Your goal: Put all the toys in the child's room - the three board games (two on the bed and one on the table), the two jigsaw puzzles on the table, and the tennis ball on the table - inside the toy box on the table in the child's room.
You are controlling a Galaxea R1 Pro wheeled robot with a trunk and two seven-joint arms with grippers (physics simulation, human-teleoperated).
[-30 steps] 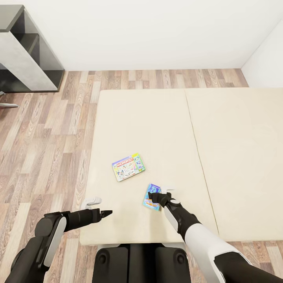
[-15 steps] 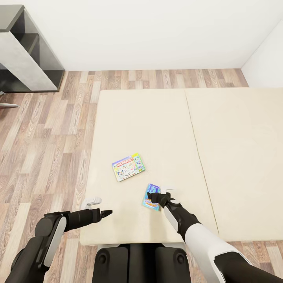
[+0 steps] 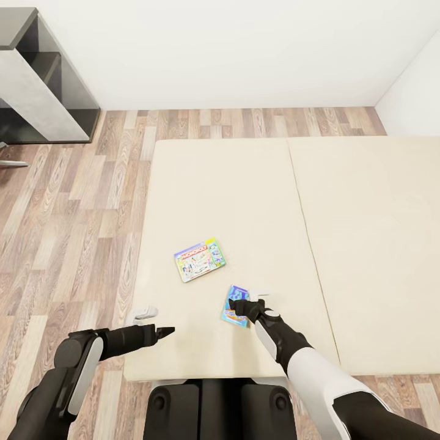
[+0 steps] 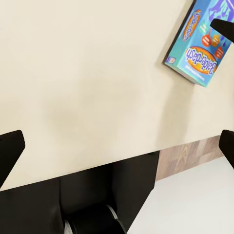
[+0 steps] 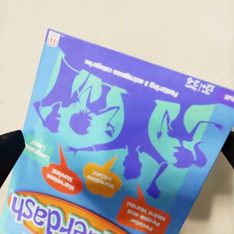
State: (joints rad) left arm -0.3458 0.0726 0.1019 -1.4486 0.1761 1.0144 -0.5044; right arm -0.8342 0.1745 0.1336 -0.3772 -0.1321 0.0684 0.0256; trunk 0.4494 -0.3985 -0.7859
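Observation:
Two board games lie on the cream bed (image 3: 244,183). The pale one with a red logo (image 3: 200,260) rests flat near the middle. Nearer to me is the blue one with cartoon art (image 3: 233,304), also seen in the left wrist view (image 4: 197,46) and large in the right wrist view (image 5: 126,146). My right gripper (image 3: 242,307) (image 5: 119,156) is at this blue box, open, with a fingertip (image 5: 10,153) at each side edge. My left gripper (image 3: 166,332) (image 4: 117,151) hangs open over the bed's near left part, holding nothing.
Wood-plank floor (image 3: 73,214) runs along the bed's left side and behind it. A grey desk and dark cabinet (image 3: 36,79) stand at the far left against the white wall. The bed's near edge (image 4: 97,163) lies just in front of my base.
The right gripper has crept very slightly left, and the blue board game with it. Everything else is still.

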